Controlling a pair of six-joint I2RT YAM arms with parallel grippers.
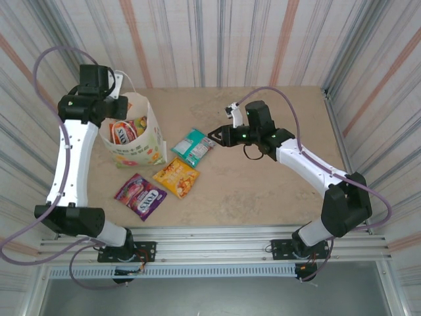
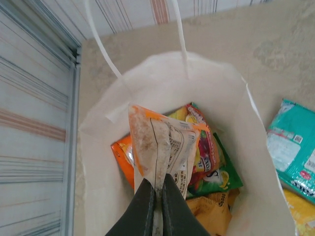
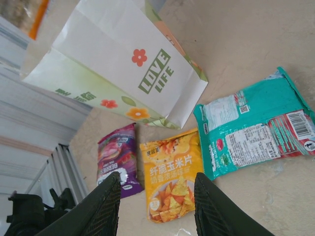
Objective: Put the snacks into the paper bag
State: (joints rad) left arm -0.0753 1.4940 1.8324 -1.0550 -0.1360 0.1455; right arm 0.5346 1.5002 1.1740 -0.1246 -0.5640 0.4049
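The white paper bag (image 1: 152, 139) stands open at the table's back left. My left gripper (image 2: 158, 181) hangs over its mouth (image 2: 147, 66), shut on an orange-edged packet (image 2: 165, 140) that shows its pale back. Red (image 2: 205, 150) and green (image 2: 224, 178) packets lie inside. On the table beside the bag lie the teal packet (image 1: 193, 146), the yellow-orange packet (image 1: 176, 176) and the purple packet (image 1: 139, 195). My right gripper (image 1: 214, 136) hovers just right of the teal packet. It is open and holds nothing, and through its jaws (image 3: 157, 179) I see the yellow-orange packet (image 3: 172, 162).
Striped curtain walls close in the table on three sides. A metal rail (image 1: 217, 237) runs along the near edge. Bare tabletop (image 1: 263, 191) stretches right of the packets. The bag's printed side (image 3: 123, 59) faces the right arm.
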